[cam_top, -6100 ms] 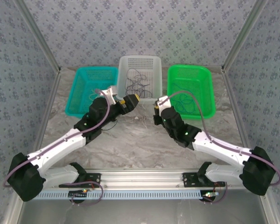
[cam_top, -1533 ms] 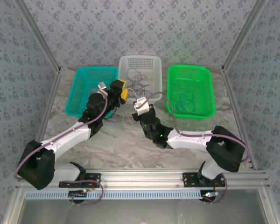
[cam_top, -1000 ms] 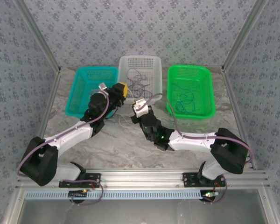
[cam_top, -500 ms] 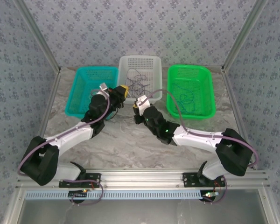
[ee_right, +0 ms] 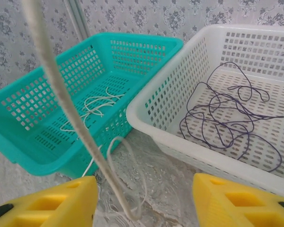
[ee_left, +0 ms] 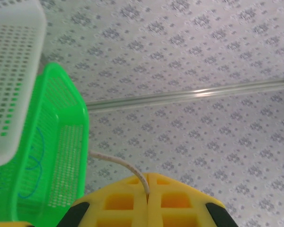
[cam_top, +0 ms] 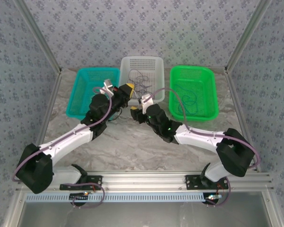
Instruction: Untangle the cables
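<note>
Left tool [ee_left: 147, 201] pinched white cable [ee_left: 117, 162], far end hidden; right tool [ee_right: 142, 198] spread; marbled tabletop [cam_top: 132, 142], patterned walls [cam_top: 132, 28].

No legible writing in any view.
The teal basket [cam_top: 97, 70], white basket [cam_top: 142, 58] and green basket [cam_top: 191, 67] are unmarked, the walls [cam_top: 142, 28] bear a floral print, and the small board [cam_top: 83, 196] at lower left is too small to read.

Cables [ee_right: 218, 119] in middle basket [cam_top: 142, 63], between left basket [cam_top: 76, 98], right basket [cam_top: 211, 90].
</note>
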